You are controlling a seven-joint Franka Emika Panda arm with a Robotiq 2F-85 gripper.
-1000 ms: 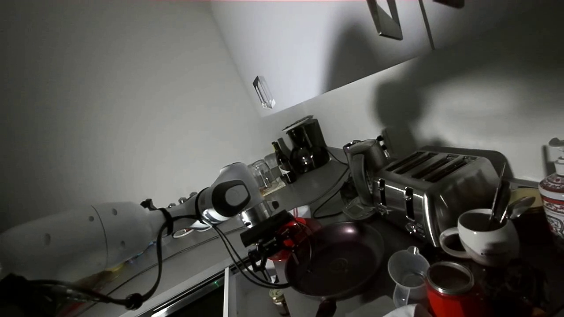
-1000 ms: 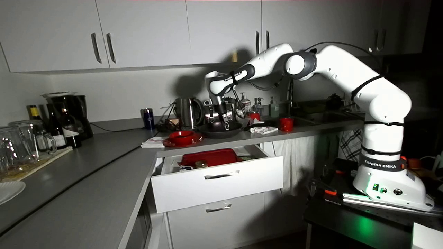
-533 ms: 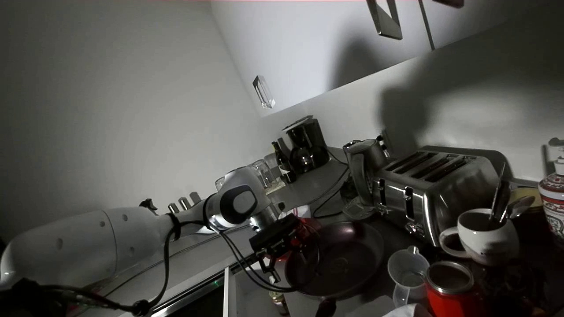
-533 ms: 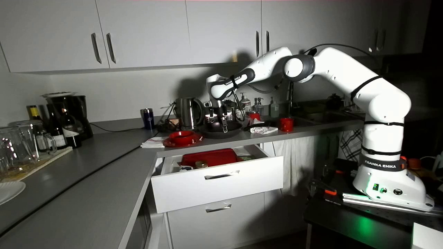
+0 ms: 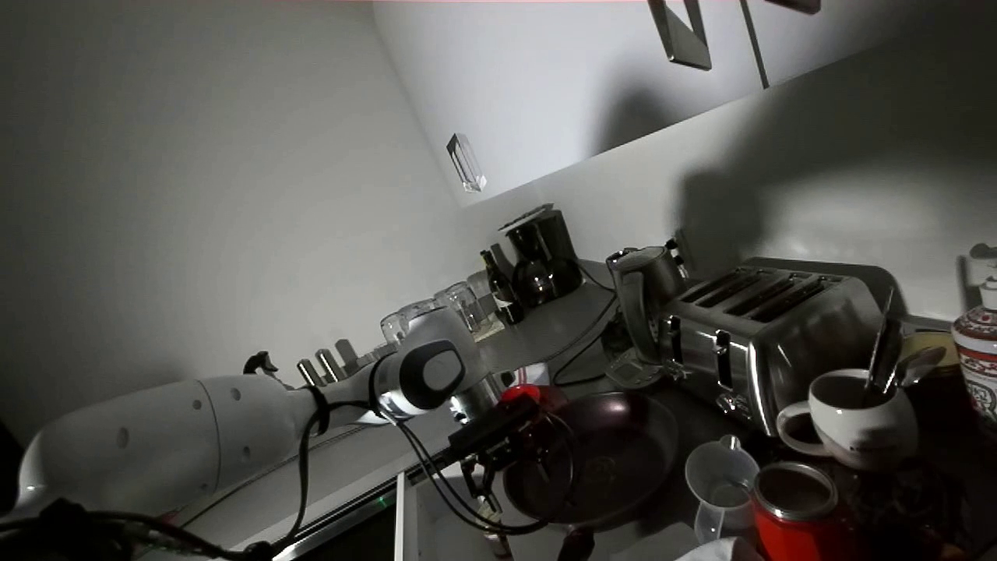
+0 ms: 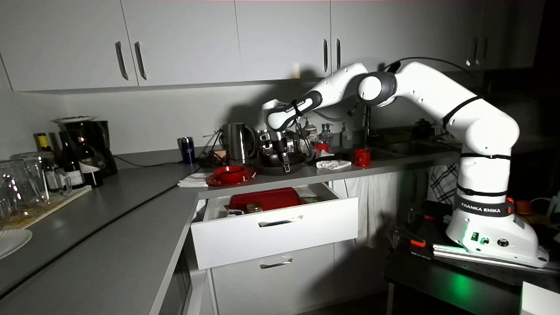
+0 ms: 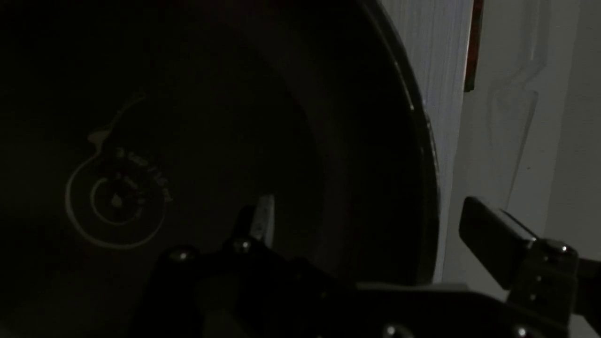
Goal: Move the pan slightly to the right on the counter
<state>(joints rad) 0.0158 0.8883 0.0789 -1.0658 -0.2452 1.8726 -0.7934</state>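
Two fingers of our claw stand wide apart, one over the pan, one beyond its edge; we see the pan on the worktop, near the red bowl

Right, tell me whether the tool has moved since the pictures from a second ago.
Yes: in an exterior view, the tool now sits lower in the picture, nearer the open drawer, which itself has stayed put.

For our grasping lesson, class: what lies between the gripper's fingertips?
In the wrist view, the pan's rim and a sliver of counter; depth is hard to judge.
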